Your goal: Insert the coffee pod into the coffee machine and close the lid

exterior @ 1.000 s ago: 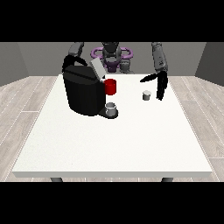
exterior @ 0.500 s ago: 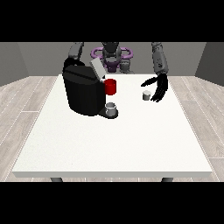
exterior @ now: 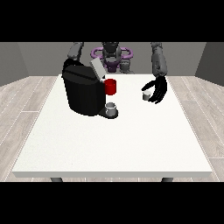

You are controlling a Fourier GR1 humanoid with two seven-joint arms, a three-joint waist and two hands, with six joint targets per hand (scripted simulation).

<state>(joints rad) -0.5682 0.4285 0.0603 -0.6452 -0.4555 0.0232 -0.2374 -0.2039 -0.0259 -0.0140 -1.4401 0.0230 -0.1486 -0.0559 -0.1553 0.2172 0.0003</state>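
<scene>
Pod (exterior: 146, 96) stands upright on desk (exterior: 113, 144), well right of coffee machine (exterior: 83, 89) | hand at the view's right (exterior: 158, 89) is placed just beside it, fingers curved, nothing gripped | lid (exterior: 97, 68) is raised | other hand is hidden.

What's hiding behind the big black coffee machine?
Behind the coffee machine a grey arm of the robot comes down, and the machine covers its hand. The machine's red pod holder sticks out below the raised lid.

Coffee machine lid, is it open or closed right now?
Open. The grey lid stands tilted up above the black coffee machine, and the coffee pod sits out on the table.
</scene>
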